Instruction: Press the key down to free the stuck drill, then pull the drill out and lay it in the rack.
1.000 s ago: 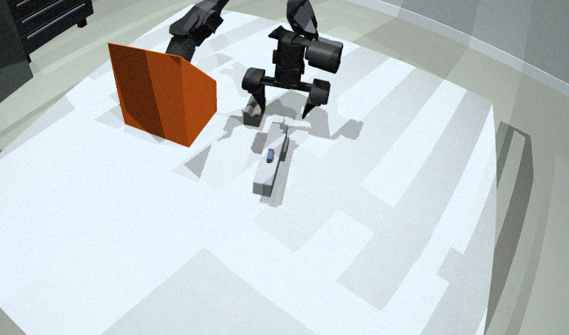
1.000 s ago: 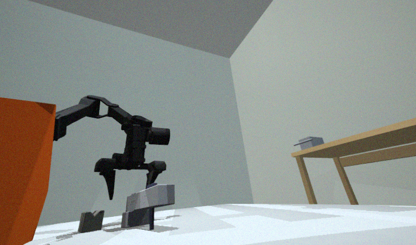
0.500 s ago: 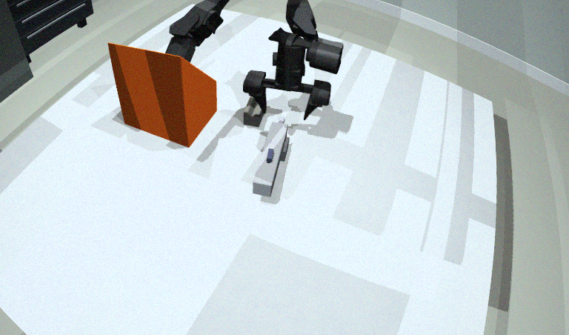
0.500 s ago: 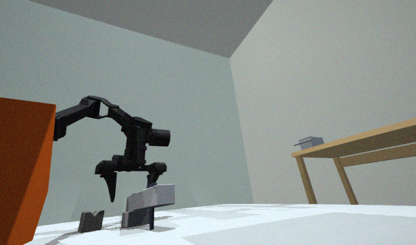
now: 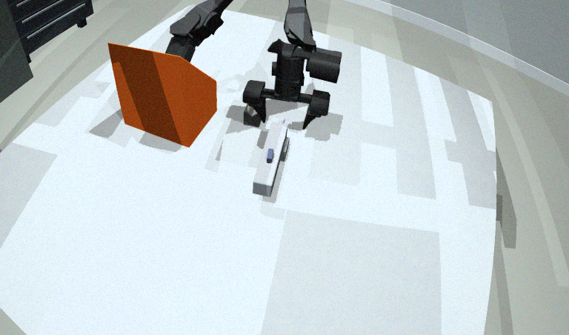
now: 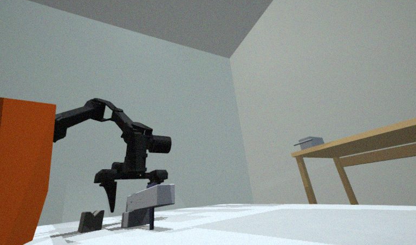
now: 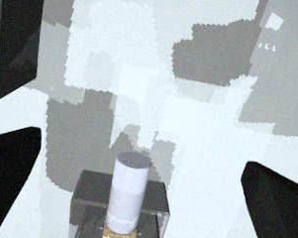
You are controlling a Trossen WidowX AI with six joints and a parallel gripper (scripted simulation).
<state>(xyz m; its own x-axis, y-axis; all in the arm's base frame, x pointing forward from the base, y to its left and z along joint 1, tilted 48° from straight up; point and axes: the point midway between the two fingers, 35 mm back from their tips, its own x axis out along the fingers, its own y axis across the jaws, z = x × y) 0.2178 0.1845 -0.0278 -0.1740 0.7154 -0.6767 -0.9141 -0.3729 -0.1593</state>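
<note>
The black parallel-jaw gripper hangs released and empty astride the white cylindrical drill, which remains seated in the grey block holder; extraction and racking remain.

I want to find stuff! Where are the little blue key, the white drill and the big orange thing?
blue key (image 5: 270, 155), top view, its upper face.
white drill (image 7: 129, 192), wrist view, its round side.
orange block (image 5: 167, 96), top view, its sloped face.

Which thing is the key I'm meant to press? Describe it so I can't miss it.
Start at the big orange block; beside it lies a long pale grey bar-shaped housing, below the open tool. The key is the small blue-purple nub on top of it, the only coloured spot there.
</note>
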